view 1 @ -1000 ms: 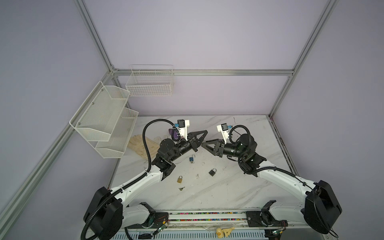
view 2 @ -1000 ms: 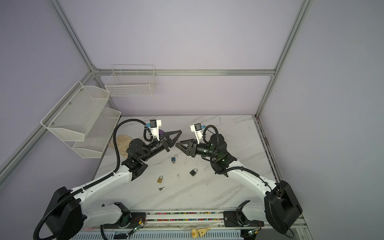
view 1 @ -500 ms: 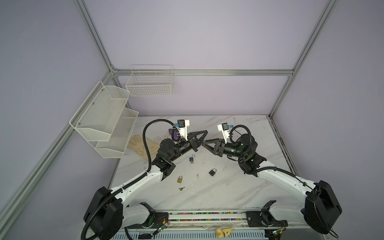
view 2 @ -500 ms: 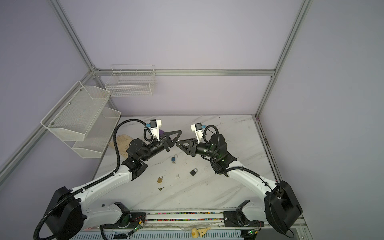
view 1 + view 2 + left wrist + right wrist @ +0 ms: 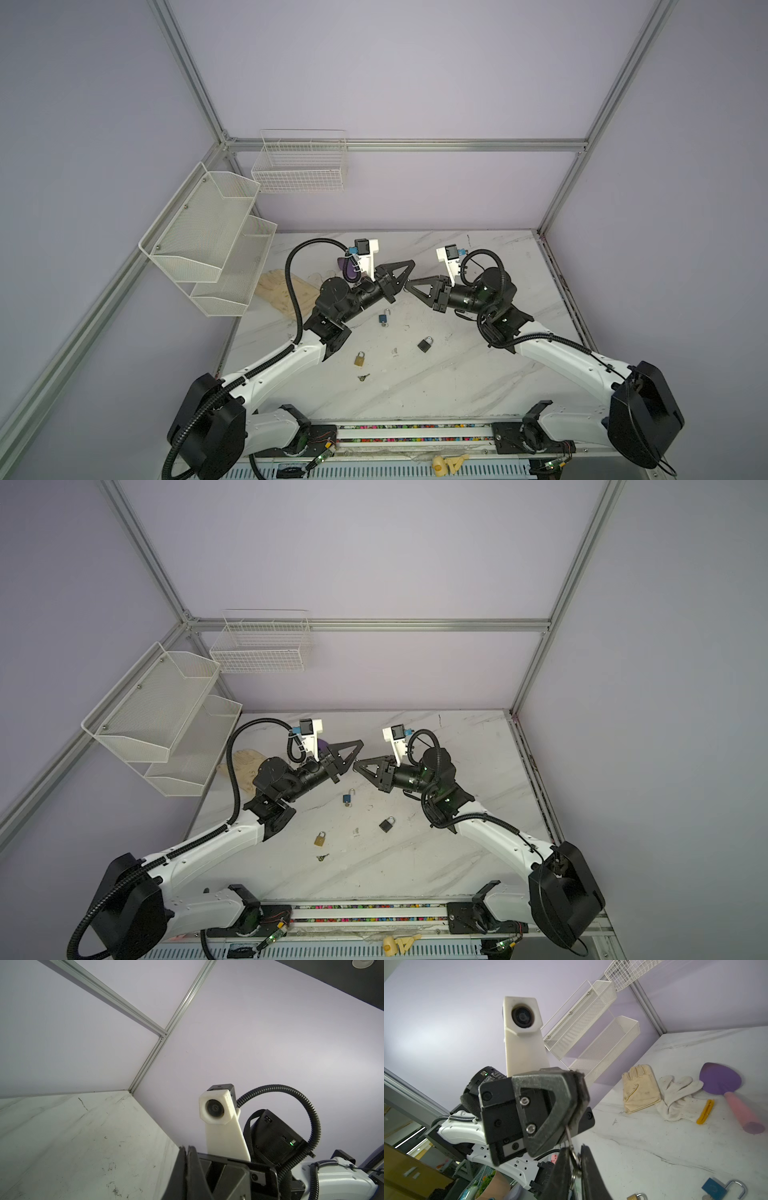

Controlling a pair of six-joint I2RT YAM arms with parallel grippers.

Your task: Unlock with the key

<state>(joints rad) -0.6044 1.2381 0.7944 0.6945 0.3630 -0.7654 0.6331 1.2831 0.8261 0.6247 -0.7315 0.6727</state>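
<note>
Both grippers meet in mid-air above the marble table (image 5: 457, 374). My left gripper (image 5: 404, 278) (image 5: 354, 755) (image 5: 186, 1148) is shut on a small metal key (image 5: 568, 1135), whose end sticks out of its jaws. My right gripper (image 5: 409, 287) (image 5: 356, 766) (image 5: 574, 1152) has its narrow jaws closing around that key's ring end. On the table below lie a blue padlock (image 5: 383, 318) (image 5: 714, 1188) with its shackle open, a black padlock (image 5: 424, 344) and a brass padlock (image 5: 360, 358). The left wrist view does not show the key.
A second small key (image 5: 363, 377) lies near the brass padlock. Work gloves (image 5: 641, 1088), a purple spatula (image 5: 720, 1080) and a yellow strip (image 5: 705, 1111) lie at the back left. White mesh shelves (image 5: 208, 241) and a wire basket (image 5: 299, 162) hang on the walls.
My right gripper has stayed close by the left gripper's tips and its jaws have partly closed around the key. The left arm has stayed still and shut.
</note>
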